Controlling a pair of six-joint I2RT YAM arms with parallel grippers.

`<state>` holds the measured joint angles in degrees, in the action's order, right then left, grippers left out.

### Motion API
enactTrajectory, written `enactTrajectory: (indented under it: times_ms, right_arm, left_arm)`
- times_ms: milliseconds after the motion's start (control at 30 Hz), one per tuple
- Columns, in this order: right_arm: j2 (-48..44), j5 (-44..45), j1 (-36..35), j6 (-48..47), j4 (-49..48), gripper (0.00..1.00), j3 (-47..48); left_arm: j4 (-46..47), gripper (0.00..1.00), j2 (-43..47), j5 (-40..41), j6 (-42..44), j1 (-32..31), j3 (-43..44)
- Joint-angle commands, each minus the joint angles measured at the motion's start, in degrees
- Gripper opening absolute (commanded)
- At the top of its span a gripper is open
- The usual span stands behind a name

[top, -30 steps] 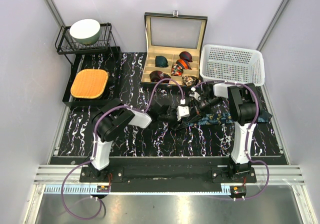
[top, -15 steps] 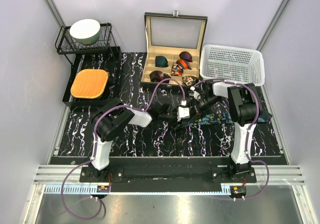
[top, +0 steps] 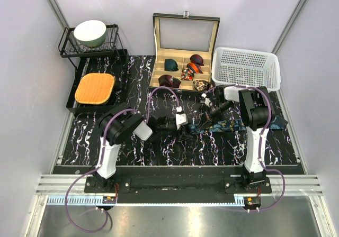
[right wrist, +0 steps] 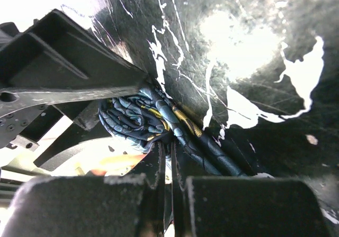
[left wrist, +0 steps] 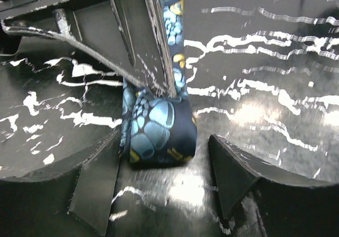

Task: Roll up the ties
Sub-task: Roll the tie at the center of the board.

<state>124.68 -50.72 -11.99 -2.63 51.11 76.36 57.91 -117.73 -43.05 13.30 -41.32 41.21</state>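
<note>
- Completed work: several coiled ties [top: 171, 65], green, maroon and red-orange, sit in the compartments of the open box [top: 155, 57] at the far side. I judge those finished.
- Item in hand: the navy tie [left wrist: 159, 134] lies on the surface [top: 132, 142] between your two arms. In the top view most of its length is stretched out flat under the right arm.
- Stage: only the end is turned. The left wrist view shows a single folded-over loop, and the right wrist view shows a small bunch of fabric. I judge the roll barely begun.
- Right pincer [right wrist: 165, 160]: clenched, with its fingers pressed together and tie fabric caught at the tips.
- Left pincer [left wrist: 164, 157]: released. Its fingers stand on either side of the fold. There is a clear gap on one side, and the other finger is just beside the fabric. You cannot tell whether that finger touches it.
- Remaining, in my judgement: wind the long flat stretch into a coil and place it with the others.
- Tie material: limp woven fabric with a slight sheen, dark navy with teal pebble-shaped patches and gold flecks. The fold is rounded, not creased.
- Surface: glossy black with white marble veining, and it throws back bright glare.
- Box: dark frame with pale tan lined compartments.
- Fingers: matte black, angular, and scuffed along the edges.
</note>
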Motion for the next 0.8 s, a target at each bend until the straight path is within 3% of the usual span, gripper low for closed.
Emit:
enactTrajectory:
  times_ms: [0, 100, 267, 567, 667, 767]
  right_arm:
    - [3.2, 12.05, -0.32, -1.41, -5.94, 0.0, -0.42]
    - [3.46, 12.05, -0.32, -1.5, -6.64, 0.0, -0.68]
    - [4.6, 11.87, -0.4, -1.5, -6.2, 0.0, -0.68]
    - [4.61, 11.08, -0.49, -0.62, -5.23, 0.04, 1.34]
    - [3.9, 10.99, -0.4, -0.09, -5.41, 0.07, 1.43]
    - [2.59, 10.91, -0.4, 0.26, -4.44, 0.19, 1.78]
  left_arm:
    - [10.19, 0.67, -6.18, -1.61, -7.23, -0.08, 1.14]
    - [9.16, 0.63, -7.42, -0.99, -8.82, -0.16, 2.47]
    - [2.58, 0.4, -5.32, 0.07, -6.01, -0.34, 3.96]
    - [-39.51, 0.03, 2.76, 11.84, 10.33, -2.09, 11.51]
    - [-50.76, 0.0, 3.56, 14.56, 14.03, -2.8, 13.89]
    - [-61.93, 0.0, 2.69, 17.03, 15.79, -3.68, 18.37]
